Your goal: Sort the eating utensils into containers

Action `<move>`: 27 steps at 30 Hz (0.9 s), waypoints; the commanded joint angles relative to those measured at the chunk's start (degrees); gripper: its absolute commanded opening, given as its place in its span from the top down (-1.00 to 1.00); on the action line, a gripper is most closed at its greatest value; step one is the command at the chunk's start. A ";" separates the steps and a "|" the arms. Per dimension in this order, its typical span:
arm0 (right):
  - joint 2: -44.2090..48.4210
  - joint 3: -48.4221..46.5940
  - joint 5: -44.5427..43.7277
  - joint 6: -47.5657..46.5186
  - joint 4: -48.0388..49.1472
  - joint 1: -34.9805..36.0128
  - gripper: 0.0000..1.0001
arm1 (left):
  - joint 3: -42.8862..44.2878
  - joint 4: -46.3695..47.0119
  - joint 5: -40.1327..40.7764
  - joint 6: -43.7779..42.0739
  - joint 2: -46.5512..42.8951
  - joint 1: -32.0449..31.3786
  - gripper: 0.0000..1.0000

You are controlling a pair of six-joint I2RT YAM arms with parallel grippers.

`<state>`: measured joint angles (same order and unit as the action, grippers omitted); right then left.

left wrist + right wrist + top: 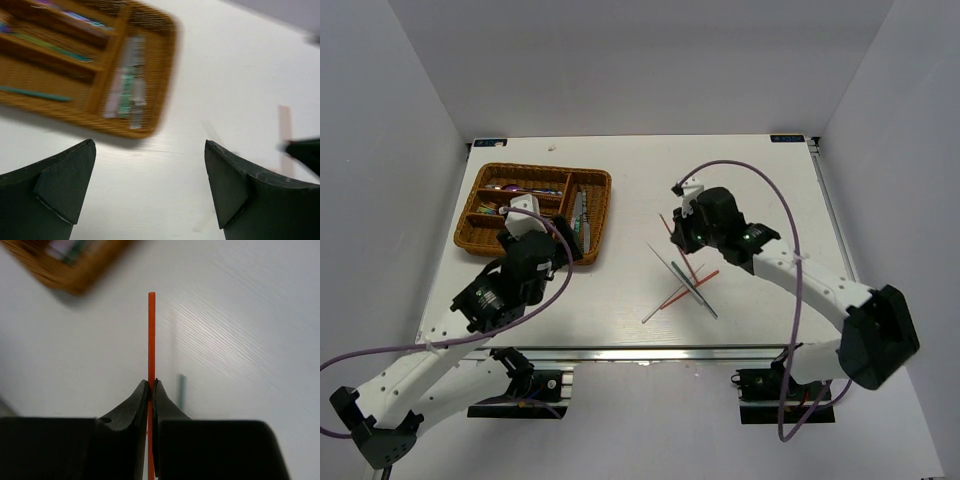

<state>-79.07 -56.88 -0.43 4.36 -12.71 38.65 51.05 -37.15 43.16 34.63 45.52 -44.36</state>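
My white table (750, 180) bears a wicker tray (605, 200) at far left; chopsticks (682, 282) lie crossed mid-table. They sit well apart.

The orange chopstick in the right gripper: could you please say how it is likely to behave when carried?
It looks stiff: the orange chopstick juts straight from the right gripper without sagging. Being so thin, it is probably very light. Pinched at one narrow spot, it may well pivot or slip.

Left arm (430, 350): stretched from base toward wicker tray (603, 215). Left gripper (149, 165): at tray's near edge, jaws spread wide, nothing between. Right arm (810, 280): elbow bent, forearm reaching toward mid-table. Right gripper (151, 387): well right of tray, fingertips pinched on orange chopstick (151, 335).
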 commanded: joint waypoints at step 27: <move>3.83 -4.38 22.33 15.42 19.48 10.13 1.00 | -7.98 37.59 -31.29 15.64 7.21 -0.11 1.00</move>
<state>-75.48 -58.85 23.97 19.79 4.60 48.14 41.63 0.82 12.71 50.41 52.34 -44.16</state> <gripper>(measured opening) 0.067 0.086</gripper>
